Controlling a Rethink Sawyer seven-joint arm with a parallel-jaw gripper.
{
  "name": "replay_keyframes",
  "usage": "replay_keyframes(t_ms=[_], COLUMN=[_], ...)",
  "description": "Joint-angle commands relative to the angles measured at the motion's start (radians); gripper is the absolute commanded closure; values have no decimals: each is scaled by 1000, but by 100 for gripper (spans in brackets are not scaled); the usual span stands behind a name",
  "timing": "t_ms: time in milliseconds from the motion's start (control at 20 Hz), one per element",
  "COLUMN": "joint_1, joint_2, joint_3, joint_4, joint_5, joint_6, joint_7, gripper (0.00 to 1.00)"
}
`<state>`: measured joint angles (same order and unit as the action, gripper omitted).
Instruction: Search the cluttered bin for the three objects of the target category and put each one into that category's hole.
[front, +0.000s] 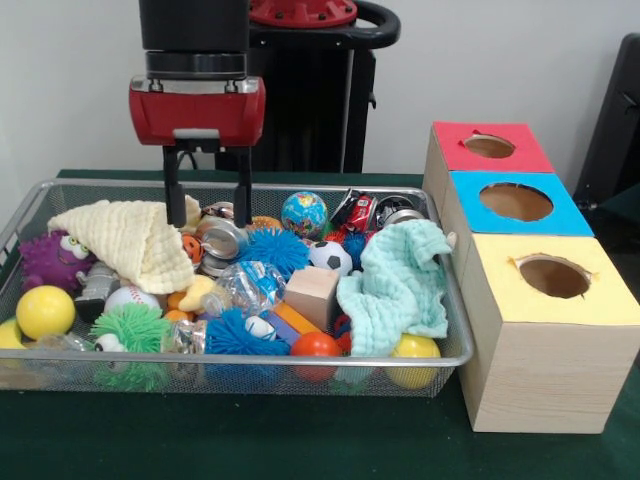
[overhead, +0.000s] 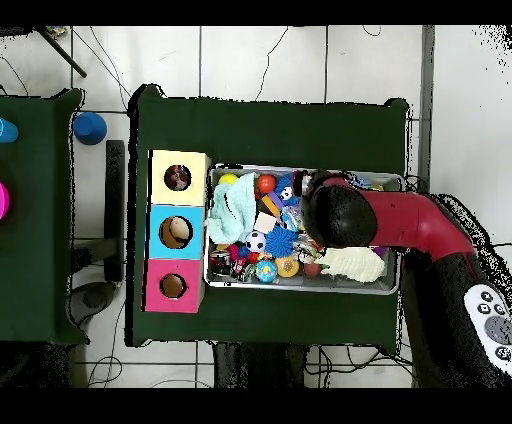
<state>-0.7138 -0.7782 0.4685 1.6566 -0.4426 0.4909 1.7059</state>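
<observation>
Nearest you, the yellow-topped box's hole (front: 553, 276) sits right of the wire bin (front: 250, 372) on the green counter (front: 300, 440). No rope balls visible; the teal cloth (front: 395, 285) and cream cloth (front: 125, 240) cover parts of the toys. Farther back, your end effector (front: 208, 205) hangs spread, empty, over the bin's rear-left.

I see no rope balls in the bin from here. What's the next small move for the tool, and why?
Probably lower the tool and pinch the cream cloth to drag it aside. No rope ball shows anywhere in the bin. The tool hangs open at that cloth's edge, and the cloth hides a patch of toys. The mint cloth lies farther off.
</observation>
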Motion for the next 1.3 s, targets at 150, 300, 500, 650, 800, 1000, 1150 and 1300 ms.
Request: replay_keyframes(t_ms=[150,300,500,650,800,1000,1150,1300], joint_1=[16,18,15,10,-24,-54,-66,-76], joint_2=[70,83,103,112,99,88,88,89], joint_3=[15,17,17,14,22,35,43,51], joint_4=[-5,-24,-54,-67,-27,2,0,-2], joint_5=[-108,-112,-134,-164,-173,-182,-191,-202], joint_6=[142,168,202,208,197,199,215,227], joint_7=[-173,-178,-202,-219,-225,-241,-262,-278], gripper=[0,0,0,0,0,0,0,0])
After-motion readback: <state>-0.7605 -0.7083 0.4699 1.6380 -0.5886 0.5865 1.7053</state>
